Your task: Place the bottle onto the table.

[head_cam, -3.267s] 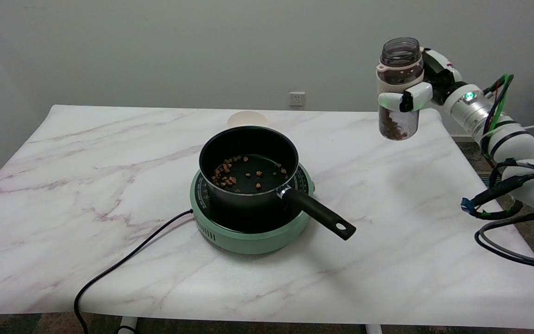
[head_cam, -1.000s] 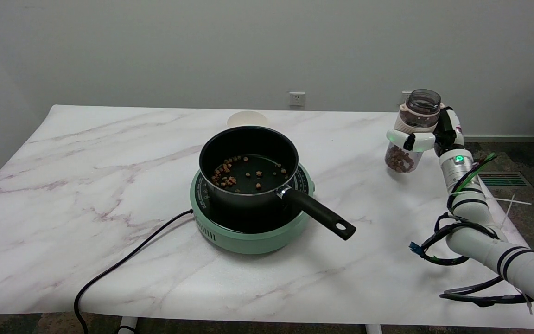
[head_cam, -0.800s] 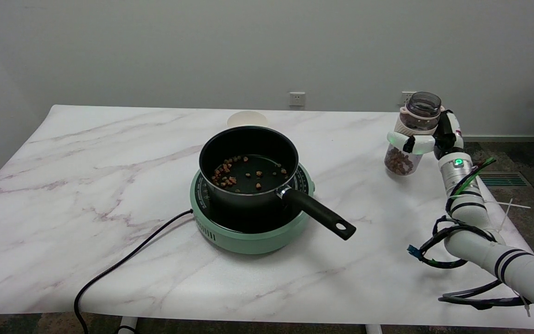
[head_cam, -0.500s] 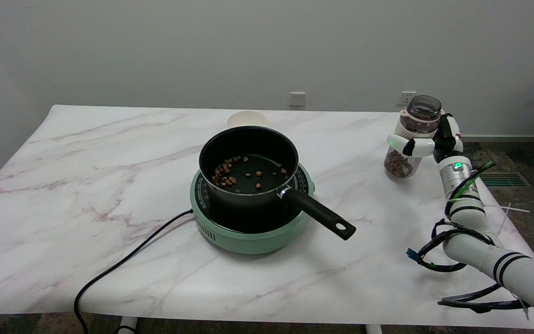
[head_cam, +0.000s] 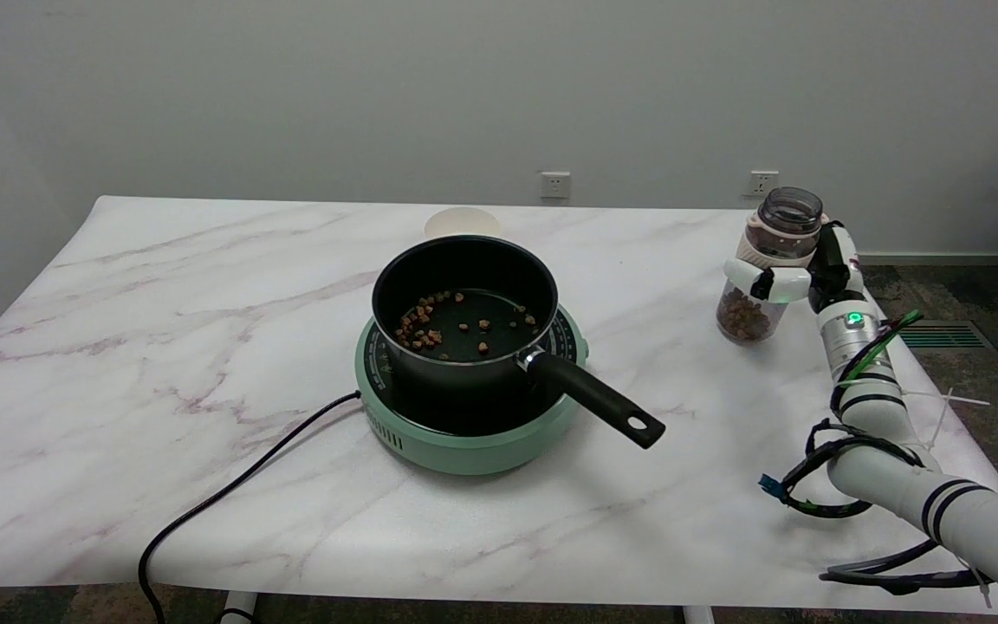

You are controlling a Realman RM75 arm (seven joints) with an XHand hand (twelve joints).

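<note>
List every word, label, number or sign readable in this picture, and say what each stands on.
No text can be read.
Green cooker: pale markings ring its black top by the pot, too small to read.
Bottle, held by the right hand: no label visible.
Wall sockets: no legible marking.

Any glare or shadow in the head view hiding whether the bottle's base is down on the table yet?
Head view: soft, even light, no glare on the table. The bottle is sharp, gripped by the robot hand. A faint shadow sits right under its base, but from this angle contact cannot be confirmed. The pot casts a soft shadow forward.
</note>
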